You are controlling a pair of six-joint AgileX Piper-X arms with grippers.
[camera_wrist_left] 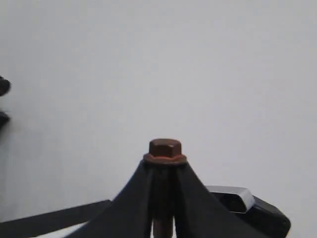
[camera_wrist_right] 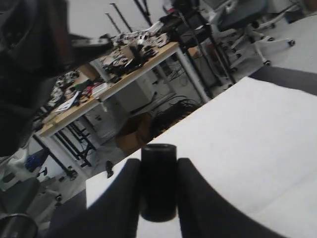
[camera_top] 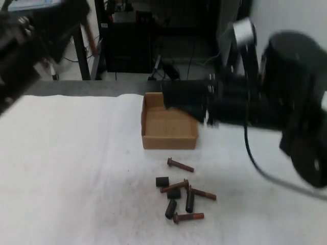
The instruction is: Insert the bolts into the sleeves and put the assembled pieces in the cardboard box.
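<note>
A: L end effector, how is it?
B: Fingers closed on a bolt, head sticking out past the tips.
A: And R end effector?
B: It clamps a sleeve betw. both fingers. In the high view the R arm is stretched sideways, approx. level.

A rusty-brown bolt, its hex head and flange clear of the tips, is clamped by its shank in the left jaws. A black sleeve, one end showing, is clamped in the right jaws. The open cardboard box sits on the bench. Near its front wall four loose bolts and four loose sleeves lie clustered, some touching.
</note>
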